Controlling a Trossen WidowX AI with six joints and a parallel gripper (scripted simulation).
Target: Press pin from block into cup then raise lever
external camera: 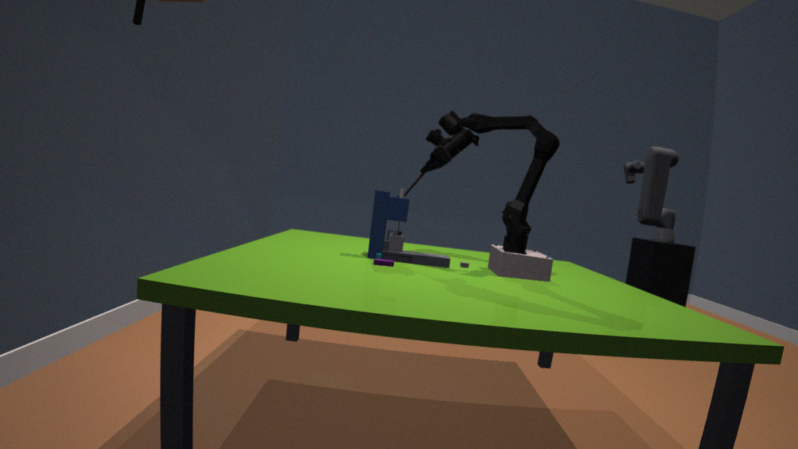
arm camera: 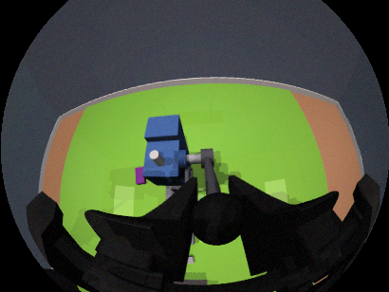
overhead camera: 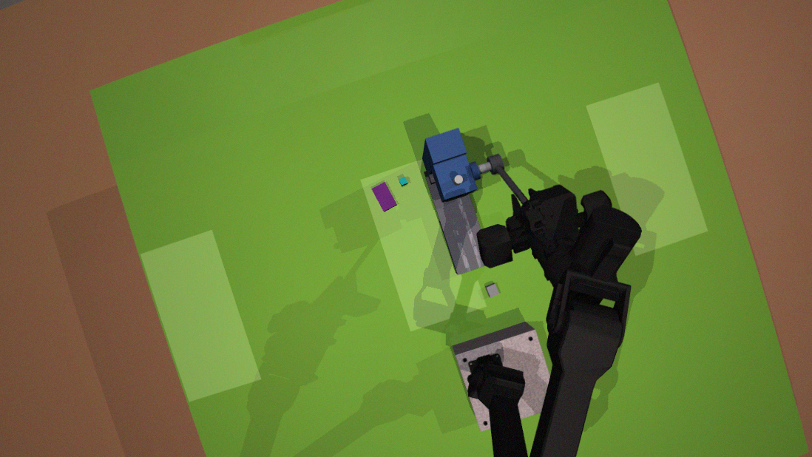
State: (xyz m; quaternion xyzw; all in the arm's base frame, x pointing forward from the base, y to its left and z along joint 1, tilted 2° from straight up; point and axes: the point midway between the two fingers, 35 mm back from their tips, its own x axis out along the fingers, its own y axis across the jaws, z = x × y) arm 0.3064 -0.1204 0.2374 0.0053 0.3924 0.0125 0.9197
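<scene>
My tool [overhead camera: 526, 202] [external camera: 422, 170] [arm camera: 213, 181] is shut around the black knob [arm camera: 217, 220] of the lever [overhead camera: 513, 185] [external camera: 413, 183] [arm camera: 211, 173], its fingers apart by the knob's width. The lever slants up from the press to the tool. I count one blue press [overhead camera: 449, 150] [external camera: 377, 223] [arm camera: 162, 127], at left in my exterior view, and one pale block [external camera: 395, 243] on its bed [overhead camera: 467, 244] [external camera: 433, 260], beneath the punch [external camera: 399, 225]; I can't make out the pin.

On the tabletop [overhead camera: 272, 141] [external camera: 267, 290] [arm camera: 256, 114], from above, I count one purple piece [overhead camera: 384, 196] [external camera: 383, 261] [arm camera: 140, 175] and one cyan cube [overhead camera: 403, 180] [external camera: 378, 256], both left of the press, and one small grey cube [overhead camera: 492, 290] [external camera: 464, 264] [arm camera: 191, 260] past the bed's near end.
</scene>
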